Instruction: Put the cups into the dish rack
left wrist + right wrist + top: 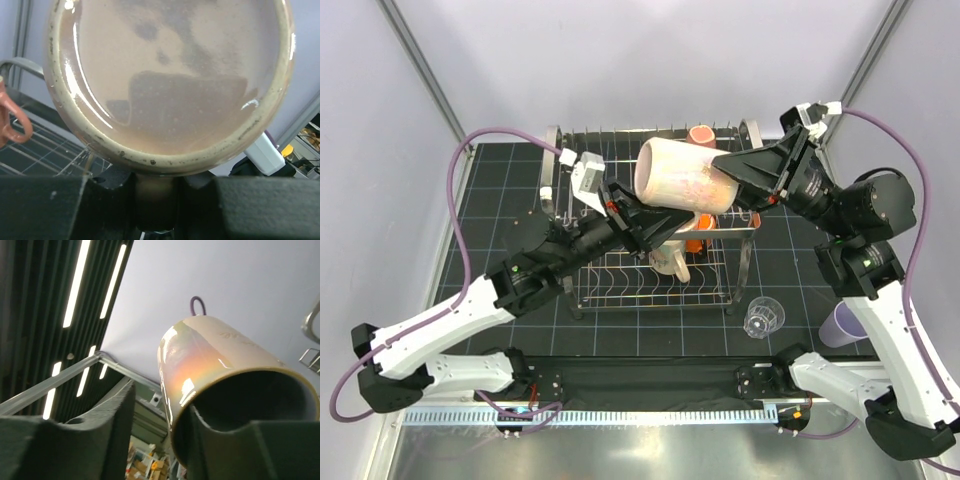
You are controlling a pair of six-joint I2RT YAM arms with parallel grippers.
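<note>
While the beige-pink mug (685, 175) hangs in the air right over the dish rack (610, 288), it's lying on its side. Its long axis runs across the table, base end toward the left gripper (638, 212), mouth end toward the right gripper (745, 178). So both arms are at it, one per end. That's what the next move hinges on imo: whichever end has the real hold decides how the mug gets tipped down onto the wires below.

The right wrist view shows the right jaws spread. The mug's rim wall sits between them with a clear gap on the outer side, so I wouldn't call that a pinch. The left one I honestly can't tell. Its camera is filled by the mug's base just above the fingers, and the contact spot is dark (looks like a handoff to me, but that's a guess).

I can't make out a handle in any view. The rack's lower tier is mostly in view, with some free slots at the front. The clear glass tumbler (763, 318) and lavender tumbler (842, 325) stand right of the rack, not loaded yet.
</note>
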